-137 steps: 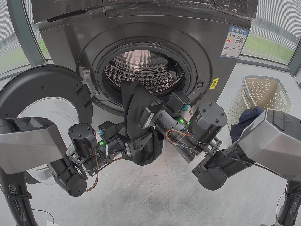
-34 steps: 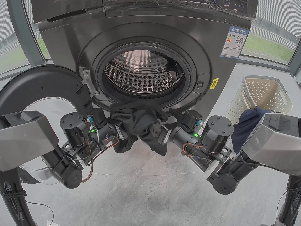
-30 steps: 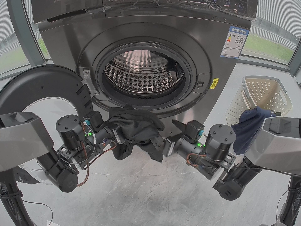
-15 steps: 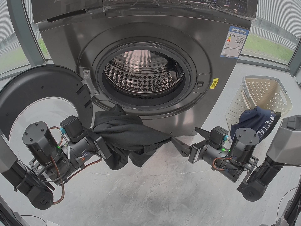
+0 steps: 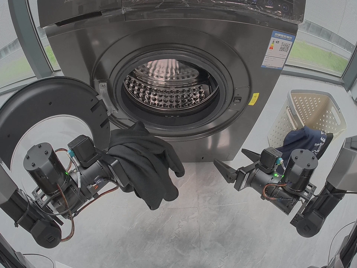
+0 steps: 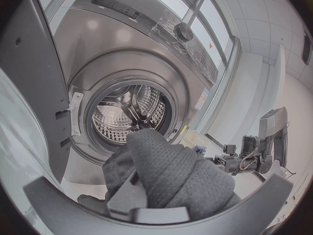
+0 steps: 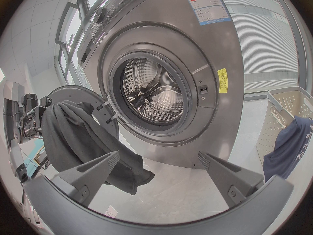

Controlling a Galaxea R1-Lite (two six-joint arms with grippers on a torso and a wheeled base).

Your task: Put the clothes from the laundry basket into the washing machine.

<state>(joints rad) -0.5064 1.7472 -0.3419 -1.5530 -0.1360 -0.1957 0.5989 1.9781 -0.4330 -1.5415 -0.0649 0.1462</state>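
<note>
Clasping a crumpled black mesh garment [image 5: 148,168] bound for the grey front-loading washing machine [image 5: 167,38], left gripper [image 5: 118,170] hovers; right gripper [image 5: 230,160] gapes empty.

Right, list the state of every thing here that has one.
Round door of the grey washing machine: swung open.
Perforated steel drum: empty.
Left pincer: shut on the black cloth garment.
Black cloth garment: hanging, outside the drum.
Right pincer: open, empty.
Cream perforated plastic laundry basket: upright, holding clothes.
Navy garment: draped over the basket's rim.
</note>
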